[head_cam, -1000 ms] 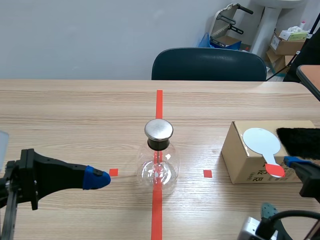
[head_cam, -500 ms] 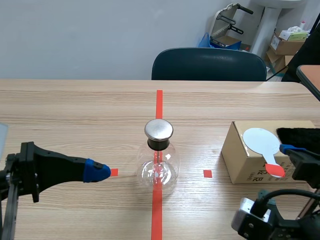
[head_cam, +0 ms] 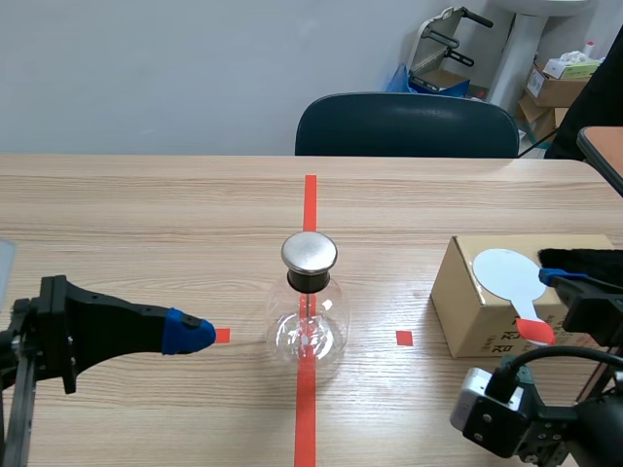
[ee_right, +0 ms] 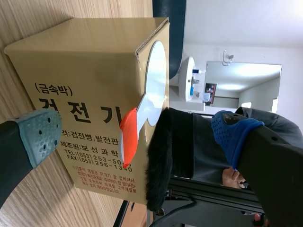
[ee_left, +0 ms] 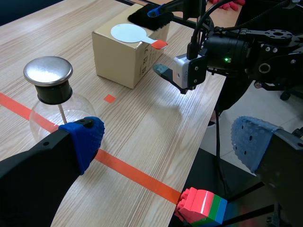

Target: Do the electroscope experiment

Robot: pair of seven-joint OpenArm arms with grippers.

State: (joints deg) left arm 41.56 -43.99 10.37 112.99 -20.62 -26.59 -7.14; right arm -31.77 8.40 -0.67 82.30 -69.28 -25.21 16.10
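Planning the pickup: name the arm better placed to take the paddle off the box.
Right: the right gripper, open, faces the paddle on the box; the left gripper hangs beside the flask.

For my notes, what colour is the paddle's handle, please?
Orange-red handle, clearest in the right wrist view.

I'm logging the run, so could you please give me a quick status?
Left claw open, beside electroscope. Right claw open, facing paddle and fur on box. Electroscope upright, untouched. Nothing blocking.
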